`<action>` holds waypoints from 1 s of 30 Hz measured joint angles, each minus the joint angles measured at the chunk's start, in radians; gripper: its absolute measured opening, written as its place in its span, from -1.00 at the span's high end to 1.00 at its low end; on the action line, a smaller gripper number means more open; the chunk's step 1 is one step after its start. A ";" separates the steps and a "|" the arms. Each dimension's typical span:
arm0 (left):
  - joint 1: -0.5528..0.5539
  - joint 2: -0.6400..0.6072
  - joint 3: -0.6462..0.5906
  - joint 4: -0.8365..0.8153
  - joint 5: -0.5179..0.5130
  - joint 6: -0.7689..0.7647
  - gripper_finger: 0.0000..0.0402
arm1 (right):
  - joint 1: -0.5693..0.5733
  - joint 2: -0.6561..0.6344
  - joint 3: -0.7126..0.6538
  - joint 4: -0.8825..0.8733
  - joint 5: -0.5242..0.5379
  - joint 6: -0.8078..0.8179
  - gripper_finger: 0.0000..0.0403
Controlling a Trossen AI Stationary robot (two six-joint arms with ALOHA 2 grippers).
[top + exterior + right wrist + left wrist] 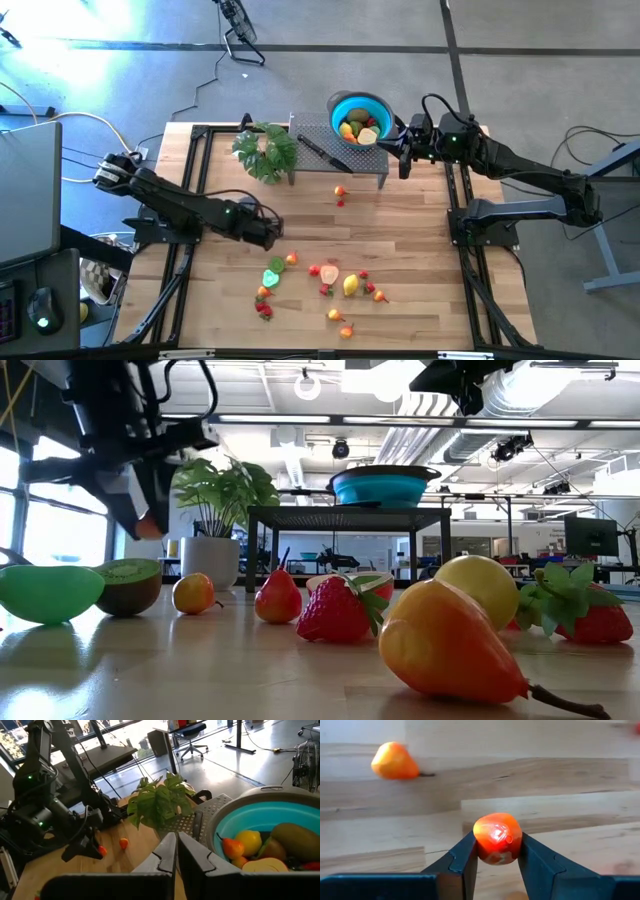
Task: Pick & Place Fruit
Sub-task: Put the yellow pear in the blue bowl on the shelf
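We see the left tool point(497, 857) clamped on a small orange-red fruit point(497, 837) above the bench point(420, 250), at ten o'clock of the scattered fruits point(330, 280). The right tool point(176, 851), fingers pressed together and empty, hovers beside the blue bowl point(340, 104).

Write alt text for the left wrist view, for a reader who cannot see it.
The left gripper holds a small orange-red toy fruit between its two dark fingers, above the light wooden table. Farther off on the table lies another orange fruit with a short dark stem.
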 joint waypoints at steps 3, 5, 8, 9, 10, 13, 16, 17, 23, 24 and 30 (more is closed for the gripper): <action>0.000 0.000 0.022 0.005 -0.029 0.015 0.42 | 0.000 0.000 0.000 0.001 0.000 0.001 0.96; 0.000 0.000 0.031 0.002 -0.036 0.029 0.42 | 0.000 0.000 0.000 0.001 0.000 0.002 0.96; 0.000 0.000 0.048 -0.001 -0.036 0.050 0.42 | 0.000 0.000 0.000 0.001 0.000 0.002 0.96; 0.000 0.000 0.054 -0.001 -0.036 0.060 0.42 | 0.000 0.000 0.000 0.001 0.000 0.003 0.96; 0.000 0.000 0.060 -0.001 -0.035 0.068 0.42 | 0.000 0.000 0.000 0.001 0.000 0.003 0.96; 0.000 0.000 0.077 0.001 -0.031 0.100 0.42 | 0.000 0.000 0.000 0.001 0.000 0.002 0.96; 0.000 -0.004 0.087 -0.001 -0.022 0.140 0.42 | 0.000 0.000 0.000 0.001 0.000 0.002 0.96; 0.000 -0.011 0.087 -0.001 -0.018 0.151 0.42 | 0.000 0.000 0.000 0.001 0.000 0.002 0.96; 0.000 -0.083 0.089 -0.022 -0.014 0.222 0.42 | 0.000 0.000 0.000 0.001 0.000 0.002 0.96; 0.000 -0.096 0.090 -0.023 -0.014 0.231 0.42 | 0.000 0.000 0.000 0.001 0.000 0.002 0.96; 0.000 -0.167 0.090 -0.008 -0.015 0.299 0.42 | 0.000 0.000 0.000 0.028 -0.014 0.001 0.96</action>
